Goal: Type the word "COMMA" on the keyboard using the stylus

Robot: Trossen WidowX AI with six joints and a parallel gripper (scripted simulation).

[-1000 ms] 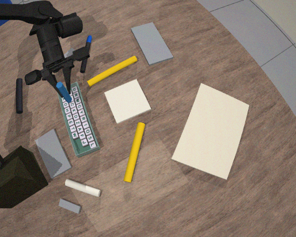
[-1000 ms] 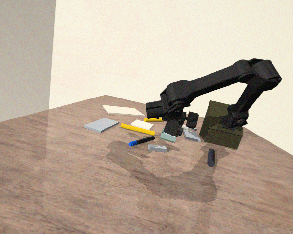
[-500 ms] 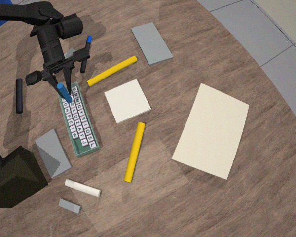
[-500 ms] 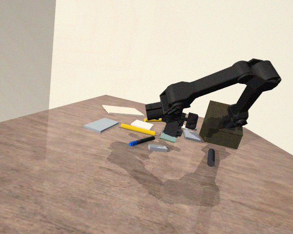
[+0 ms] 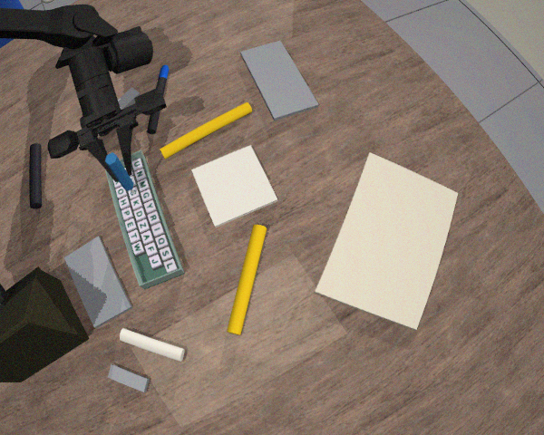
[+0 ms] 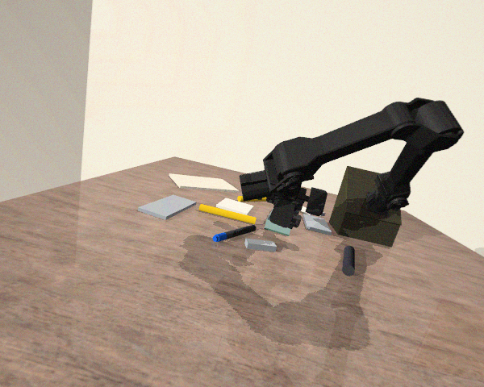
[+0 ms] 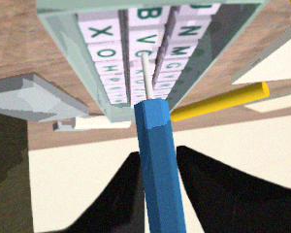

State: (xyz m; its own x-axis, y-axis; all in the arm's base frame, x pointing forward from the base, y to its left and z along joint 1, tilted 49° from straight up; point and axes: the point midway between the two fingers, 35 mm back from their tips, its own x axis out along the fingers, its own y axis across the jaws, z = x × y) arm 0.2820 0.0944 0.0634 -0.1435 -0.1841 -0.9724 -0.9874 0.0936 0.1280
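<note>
Over the C key, the pincer point(image 5: 123, 175) point(image 7: 157, 156) grips the stylus point(image 5: 119, 171) point(image 7: 157, 146).

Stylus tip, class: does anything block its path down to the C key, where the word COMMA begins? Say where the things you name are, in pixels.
Nothing visible does. The claw point(image 5: 123, 177) point(image 7: 157, 156) grips the blue stylus point(image 5: 119, 171) point(image 7: 157, 146), and its pale tip point(image 7: 146, 75) already overlaps the C key point(image 7: 144, 52) in the wrist view. Whether it touches, I cannot tell.

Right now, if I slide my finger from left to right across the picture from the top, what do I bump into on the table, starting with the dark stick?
Dark stick, keyboard, white square, big cream sheet.
</note>
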